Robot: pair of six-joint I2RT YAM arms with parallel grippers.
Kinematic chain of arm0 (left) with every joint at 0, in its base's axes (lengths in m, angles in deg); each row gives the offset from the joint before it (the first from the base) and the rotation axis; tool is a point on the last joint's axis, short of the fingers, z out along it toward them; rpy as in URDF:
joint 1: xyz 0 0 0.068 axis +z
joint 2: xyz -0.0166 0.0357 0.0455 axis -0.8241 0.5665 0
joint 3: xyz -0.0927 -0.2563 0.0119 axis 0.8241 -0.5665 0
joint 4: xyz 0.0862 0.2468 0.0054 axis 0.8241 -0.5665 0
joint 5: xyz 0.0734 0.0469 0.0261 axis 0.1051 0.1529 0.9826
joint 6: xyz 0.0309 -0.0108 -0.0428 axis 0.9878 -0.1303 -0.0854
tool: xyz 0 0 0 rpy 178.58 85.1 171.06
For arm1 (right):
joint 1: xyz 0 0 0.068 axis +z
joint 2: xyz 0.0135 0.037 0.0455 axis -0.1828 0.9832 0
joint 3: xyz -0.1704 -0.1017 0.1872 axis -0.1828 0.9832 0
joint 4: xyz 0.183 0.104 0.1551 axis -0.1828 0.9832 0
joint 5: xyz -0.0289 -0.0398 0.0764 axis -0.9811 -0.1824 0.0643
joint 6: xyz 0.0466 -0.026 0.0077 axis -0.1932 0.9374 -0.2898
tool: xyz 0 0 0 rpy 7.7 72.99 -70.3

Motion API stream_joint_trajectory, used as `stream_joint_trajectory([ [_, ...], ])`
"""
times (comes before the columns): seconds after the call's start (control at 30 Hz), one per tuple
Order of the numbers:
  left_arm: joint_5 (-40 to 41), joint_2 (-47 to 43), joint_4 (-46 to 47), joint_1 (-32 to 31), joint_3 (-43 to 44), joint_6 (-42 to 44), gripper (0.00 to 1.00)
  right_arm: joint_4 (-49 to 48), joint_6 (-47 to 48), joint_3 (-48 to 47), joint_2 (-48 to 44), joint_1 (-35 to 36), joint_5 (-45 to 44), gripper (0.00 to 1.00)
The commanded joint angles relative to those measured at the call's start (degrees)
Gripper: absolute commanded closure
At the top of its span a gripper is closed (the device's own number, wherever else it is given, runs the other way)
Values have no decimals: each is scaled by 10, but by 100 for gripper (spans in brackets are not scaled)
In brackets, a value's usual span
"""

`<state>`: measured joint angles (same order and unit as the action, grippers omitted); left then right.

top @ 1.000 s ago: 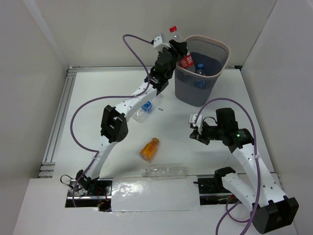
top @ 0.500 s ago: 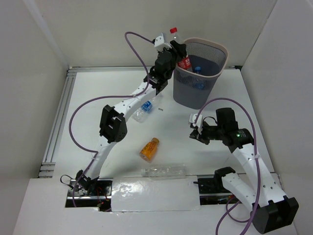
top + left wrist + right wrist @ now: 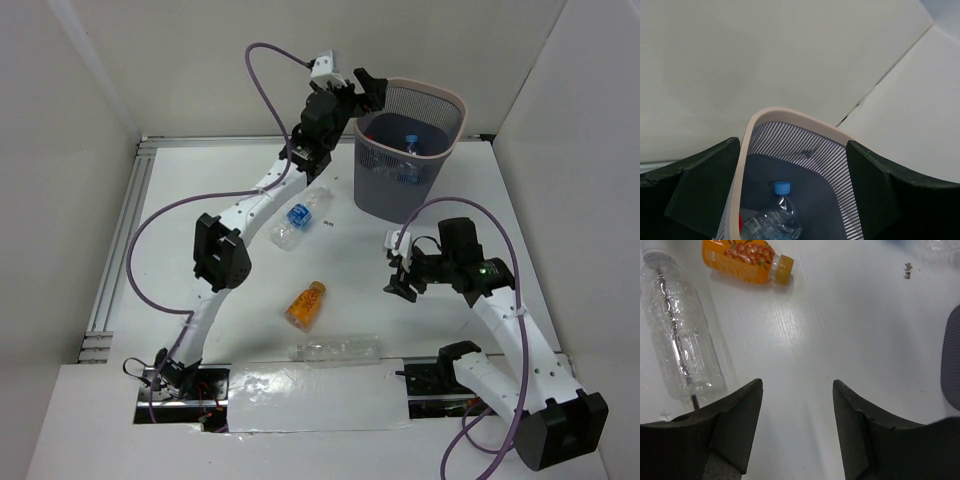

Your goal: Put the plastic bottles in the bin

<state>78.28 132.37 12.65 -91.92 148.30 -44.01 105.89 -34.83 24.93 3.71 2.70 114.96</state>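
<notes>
**A:** Blue-label bottle [image 3: 298, 220] lies leftmost, flat on the table. The orange bottle [image 3: 306, 304] and clear bottle [image 3: 336, 349] lie nearer the bases.
**B:** Grippers?
**A:** Left gripper [image 3: 362, 88] hangs at the bin's [image 3: 395, 185] left rim, fingers wide apart, empty. Right gripper [image 3: 396, 272] hangs low over the table, spread too, holding nothing.
**B:** Bin?
**A:** Upright, a blue-capped bottle [image 3: 408, 142] inside.

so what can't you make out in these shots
- Bin contents: in the top view the mesh wall hides part of the inside; in the left wrist view the blue-capped bottle is cut by the lower edge, so no count.
- Label-free bottle: right wrist view, cap cut by the upper edge.
- Dark speck on the table: too small to identify.
</notes>
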Motion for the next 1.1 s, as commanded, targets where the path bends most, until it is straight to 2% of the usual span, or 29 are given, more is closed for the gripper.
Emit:
stream_joint_trajectory([
  [0.0,-40,-71,59,3,36,50,0,-38,14,0,7,10,12,33],
  [0.07,-52,-108,53,8,31,68,0,-38,22,-5,27,20,18,31],
  [0.13,-79,-150,17,8,-10,103,0,-38,35,-18,41,42,38,28],
  [0.17,-85,-213,-4,8,-38,111,0,-33,47,-18,57,52,43,25],
  [0.27,-90,-332,-70,14,-227,138,0,-33,55,-23,92,116,34,25],
  [0.3,-82,-417,-82,14,-284,138,0,-33,60,-23,100,136,34,25],
  [0.33,-69,-458,-95,21,-397,144,0,-33,60,-23,108,170,29,25],
  [0.4,-61,-536,-134,33,-503,139,0,-28,55,-29,132,201,29,24],
  [0.43,-61,-608,-148,33,-599,132,0,-28,49,-37,140,226,34,24],
  [0.53,-61,-730,-212,45,-753,101,0,-28,37,-43,170,280,34,24],
  [0.63,-61,-805,-273,45,-858,60,0,-28,26,-43,194,322,27,23],
  [0.7,-61,-862,-298,39,-896,45,0,-28,19,-43,212,335,21,23],
  [0.87,-61,-929,-345,22,-976,10,0,-67,-24,-31,232,369,-1,23],
  [1.07,-43,-977,-400,-7,-993,-9,0,-116,-94,-4,249,397,-55,23],
])
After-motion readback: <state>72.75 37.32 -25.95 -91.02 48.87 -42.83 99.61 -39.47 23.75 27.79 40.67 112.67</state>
